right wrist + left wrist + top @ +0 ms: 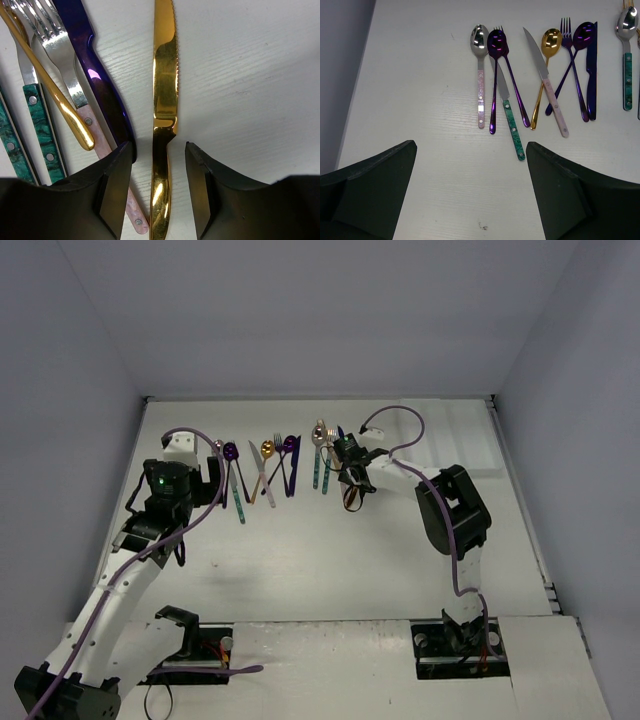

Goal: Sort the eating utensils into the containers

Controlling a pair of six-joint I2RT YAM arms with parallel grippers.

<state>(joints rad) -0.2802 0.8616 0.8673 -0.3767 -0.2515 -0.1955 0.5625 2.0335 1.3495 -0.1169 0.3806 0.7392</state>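
Jaws of the right gripper, half-open and empty, are straddling the handle of a stiff, probably slippery gold knife pointing to 12 o'clock; the left gripper is hovering wide open.

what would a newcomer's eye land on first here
The gold knife gleams on the white table, its handle straddled by the right gripper. Beyond the wide-open left gripper, a loose fan of purple, gold, silver and teal-handled utensils lies at the table's far side.

Glossy gold metal knife (mirror-bright) on matt white wood-grained table
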